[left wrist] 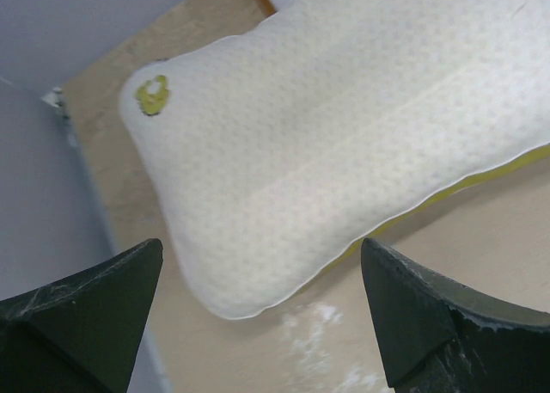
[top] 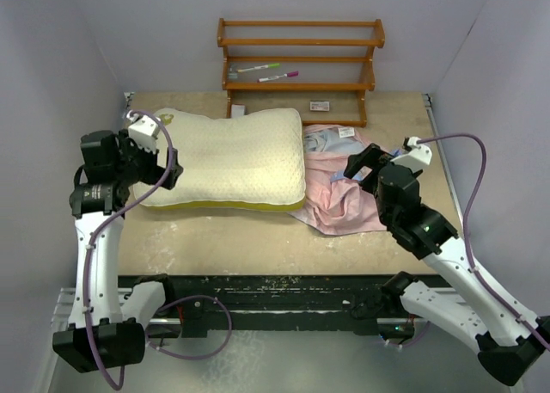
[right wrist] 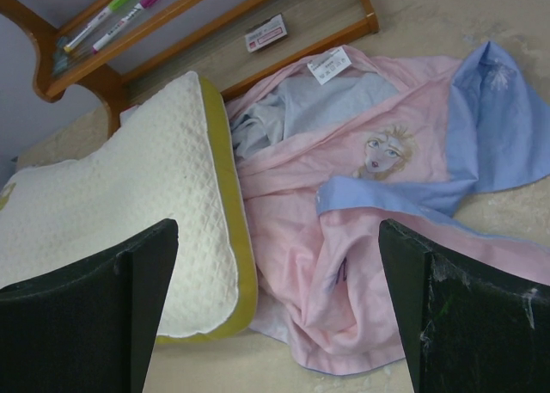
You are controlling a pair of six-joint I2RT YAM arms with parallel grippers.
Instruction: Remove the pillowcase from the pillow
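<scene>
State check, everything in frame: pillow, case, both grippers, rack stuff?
pillow: bare, lying flat on the table.
pillowcase: off the pillow, crumpled by its right end, mostly pink side out.
left gripper: open, empty, at the pillow's left end.
right gripper: open, empty, above the pillowcase.
markers: two, capped, lying on a rack shelf.

Bare bench (top: 249, 242) lay open along the near edge, the widest passage. The pillow (top: 228, 156) filled the centre-left, with the crumpled pillowcase (top: 335, 204) touching its right end — a wooden rack (top: 301, 42) closed off the far side.
</scene>
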